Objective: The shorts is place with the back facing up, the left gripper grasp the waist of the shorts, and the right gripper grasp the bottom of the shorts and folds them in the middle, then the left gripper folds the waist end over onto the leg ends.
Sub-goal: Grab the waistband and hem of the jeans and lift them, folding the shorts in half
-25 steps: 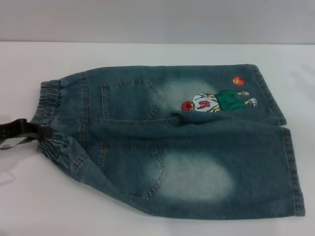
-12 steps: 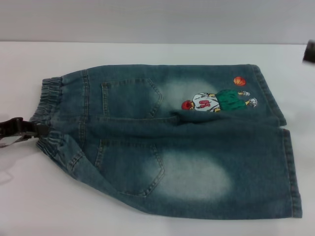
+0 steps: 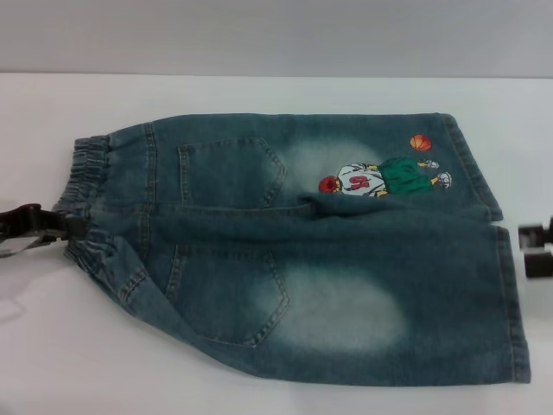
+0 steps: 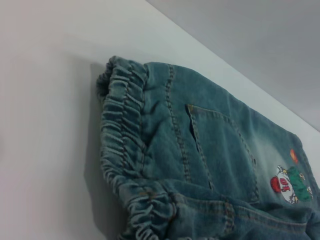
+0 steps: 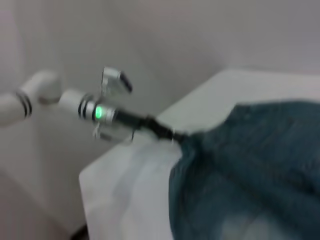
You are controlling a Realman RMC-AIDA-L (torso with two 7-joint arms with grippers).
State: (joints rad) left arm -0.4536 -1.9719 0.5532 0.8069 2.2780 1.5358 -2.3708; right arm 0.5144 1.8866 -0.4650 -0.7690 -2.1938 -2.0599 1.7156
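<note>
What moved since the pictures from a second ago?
The right end effector came into view: first at the far right edge, now lower, beside the leg hems, not touching them. The left end effector stayed at the waistband. The denim shorts barely shifted.

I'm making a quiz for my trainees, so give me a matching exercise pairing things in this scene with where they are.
Things:
1. black two-fingered left hand
2. black two-fingered right hand
3. small orange basketball print

Places:
A. beside the leg hems, apart from the denim
B. at the gathered elastic waist
C. on the far leg of the blue faded-wash denim shorts

Pairs: 1-B, 2-A, 3-C
</note>
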